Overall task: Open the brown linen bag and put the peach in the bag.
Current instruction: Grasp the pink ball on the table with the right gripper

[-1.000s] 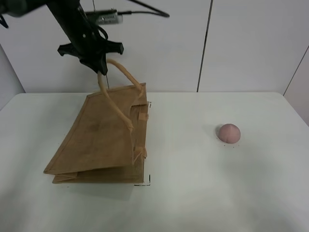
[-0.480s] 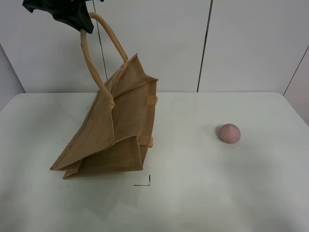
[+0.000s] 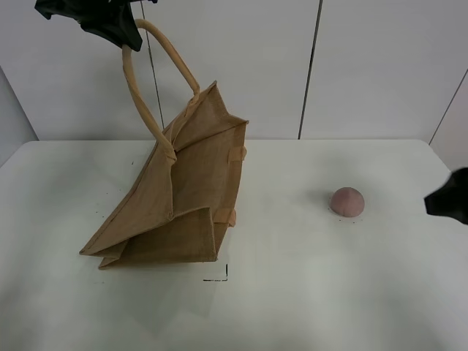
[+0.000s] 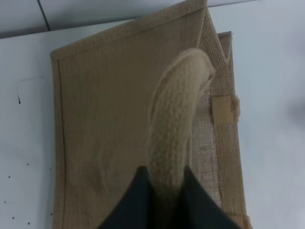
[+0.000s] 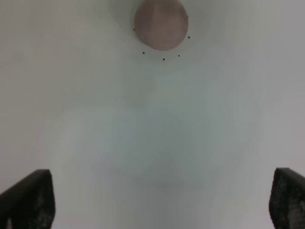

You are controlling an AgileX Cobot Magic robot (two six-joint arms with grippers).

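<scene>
The brown linen bag (image 3: 186, 194) stands tilted on the white table, its far side lifted and its bottom corner on the table. My left gripper (image 3: 121, 33) is shut on one beige loop handle (image 3: 157, 73) high above the table at the top left. The left wrist view shows the handle (image 4: 178, 119) between the dark fingers (image 4: 136, 205) with the bag (image 4: 105, 124) below. The peach (image 3: 346, 201) lies on the table to the right, apart from the bag. My right gripper (image 3: 447, 202) enters at the right edge, open, with its fingers (image 5: 28, 198) wide apart short of the peach (image 5: 160, 24).
The white table (image 3: 292, 292) has small black corner marks (image 3: 219, 276) in front of the bag. A white panelled wall (image 3: 365, 66) stands behind the table.
The left gripper lifted the handle up and left, raising the bag from lying flat to tilted upright. The right gripper has come into view at the right edge.
</scene>
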